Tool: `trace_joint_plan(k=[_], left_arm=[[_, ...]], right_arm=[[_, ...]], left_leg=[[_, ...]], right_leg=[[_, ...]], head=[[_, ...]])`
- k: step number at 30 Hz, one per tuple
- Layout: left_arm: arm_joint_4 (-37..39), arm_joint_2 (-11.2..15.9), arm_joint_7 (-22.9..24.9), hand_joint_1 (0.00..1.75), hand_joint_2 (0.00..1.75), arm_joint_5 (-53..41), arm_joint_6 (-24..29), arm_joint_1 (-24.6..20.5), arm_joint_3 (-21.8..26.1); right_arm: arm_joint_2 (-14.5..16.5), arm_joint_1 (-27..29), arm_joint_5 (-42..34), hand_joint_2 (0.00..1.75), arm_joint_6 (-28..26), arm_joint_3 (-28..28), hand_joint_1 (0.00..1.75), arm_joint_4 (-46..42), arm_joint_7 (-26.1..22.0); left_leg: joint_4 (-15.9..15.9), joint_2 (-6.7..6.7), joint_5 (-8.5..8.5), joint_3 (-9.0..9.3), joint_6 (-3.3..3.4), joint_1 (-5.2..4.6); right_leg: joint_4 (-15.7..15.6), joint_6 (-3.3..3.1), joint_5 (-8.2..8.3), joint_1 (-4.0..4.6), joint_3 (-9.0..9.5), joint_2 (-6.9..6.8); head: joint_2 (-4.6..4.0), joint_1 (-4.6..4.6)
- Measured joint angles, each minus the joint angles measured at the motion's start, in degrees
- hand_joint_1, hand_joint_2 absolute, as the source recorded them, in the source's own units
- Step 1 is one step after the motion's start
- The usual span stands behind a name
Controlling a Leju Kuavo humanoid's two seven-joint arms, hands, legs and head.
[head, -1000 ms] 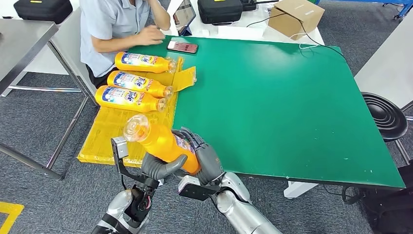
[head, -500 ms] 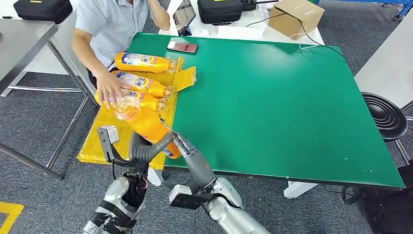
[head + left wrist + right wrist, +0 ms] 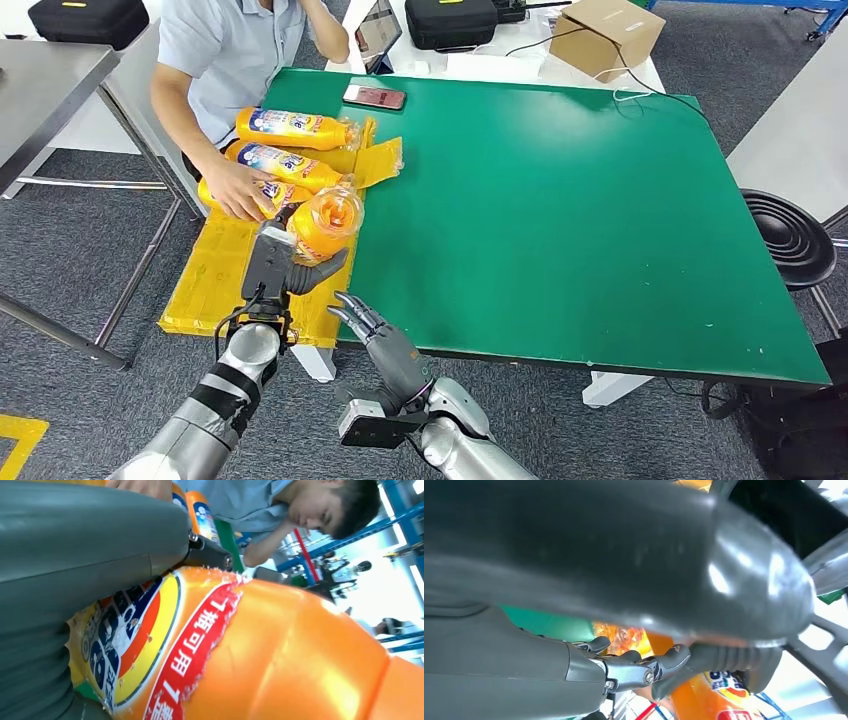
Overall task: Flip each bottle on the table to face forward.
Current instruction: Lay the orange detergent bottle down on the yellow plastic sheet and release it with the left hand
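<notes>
the green tabletop (image 3: 560, 200) fills the middle of the head view, with a yellow mat (image 3: 225, 270) laid over its left edge. a person (image 3: 225, 50) in a pale blue shirt sits at the far left corner, 1 hand (image 3: 238, 190) pressed on the bottles. 3 orange bottles lie on the mat, long axes running across it, necks toward the green: the far bottle (image 3: 295, 127), the middle bottle (image 3: 290, 167), and the near bottle (image 3: 265, 195) partly hidden under the person's hand.

the held bottle (image 3: 325, 222) is off the mat, just above the near bottle; its long axis runs roughly away from the camera and its clear neck end faces the head camera. the left hand (image 3: 300, 268) grips it from below, fingers wrapped round the body; the left wrist view shows the label (image 3: 150, 645) against the grey thumb.

the right hand (image 3: 375, 330) hovers at the tabletop's near edge, fingers apart, holding nothing.

a phone (image 3: 375, 96) lies near the far edge.
</notes>
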Motion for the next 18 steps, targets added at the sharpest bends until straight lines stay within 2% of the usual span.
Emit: trace_joint_plan(k=[9,11,13,16,18], left_arm=[[3.83,0.59,0.42,1.75,1.75,-2.99,1.44,-1.53,-0.54],[5.52,0.88,3.81,1.75,1.75,-11.43,4.06,-2.75,-1.43],[8.83,1.44,9.52,1.75,1.75,-24.96,5.86,-5.16,-3.10],[15.26,2.14,15.46,1.75,1.75,-40.98,3.41,-9.58,-5.17],[18.98,2.22,16.29,1.75,1.75,-42.40,-0.41,-12.00,-5.41]], right_arm=[[0.07,0.00,0.04,0.00,0.34,0.01,0.00,0.18,0.02],[0.15,0.00,0.13,0.00,1.27,0.06,0.00,0.18,0.01],[0.43,-0.01,0.31,0.00,2.64,0.16,0.00,0.18,-0.01],[1.16,-0.01,0.67,0.00,4.37,0.41,0.00,0.18,-0.01],[1.53,-0.01,0.83,0.00,5.18,0.49,0.00,0.18,-0.01]], left_leg=[[0.00,-0.01,-0.02,-0.02,0.00,0.00],[0.00,-0.05,-0.01,-0.03,0.00,0.00],[0.00,-0.07,0.00,-0.03,-0.01,0.00],[0.00,-0.01,0.04,-0.01,-0.05,0.01],[0.00,0.01,0.06,0.00,-0.07,0.01]], right_leg=[[-0.01,0.00,-0.01,0.00,-0.03,0.00],[-0.02,0.00,-0.01,0.00,-0.04,-0.01],[-0.01,-0.01,-0.01,0.00,-0.03,-0.02],[0.01,-0.01,0.02,0.01,-0.03,-0.01],[0.03,-0.01,0.03,0.01,-0.03,0.00]], head=[[0.00,-0.01],[0.00,0.00],[0.00,0.01],[0.00,-0.01],[0.00,0.00]])
